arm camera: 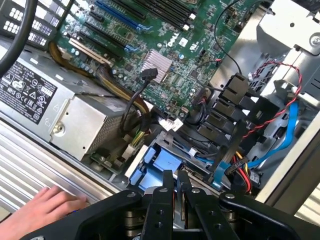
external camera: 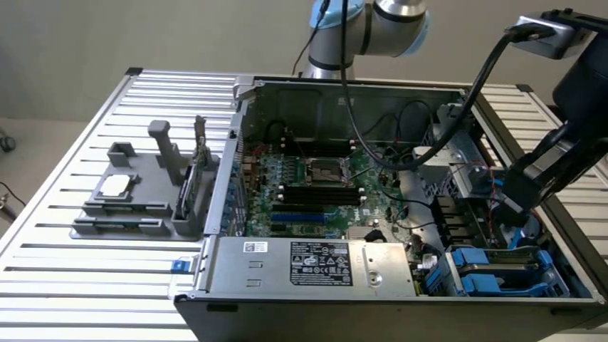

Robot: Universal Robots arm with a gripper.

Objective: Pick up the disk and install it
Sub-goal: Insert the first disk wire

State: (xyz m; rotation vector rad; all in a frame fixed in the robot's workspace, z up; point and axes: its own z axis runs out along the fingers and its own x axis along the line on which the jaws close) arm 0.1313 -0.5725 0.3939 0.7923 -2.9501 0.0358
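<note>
The table [external camera: 67, 285] is ribbed bare metal with a dull sheen, the power supply box [external camera: 380, 269] matt silver sheet metal under a printed label, the motherboard [external camera: 314, 182] glossy green, the drive carriers [external camera: 478, 274] smooth blue plastic, and the gripper [arm camera: 175, 182] matt black.

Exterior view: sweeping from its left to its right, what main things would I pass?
Grey parts stand → green motherboard → blue drive carriers. The silver power supply box is left out, since it overlaps the motherboard across the picture.
</note>
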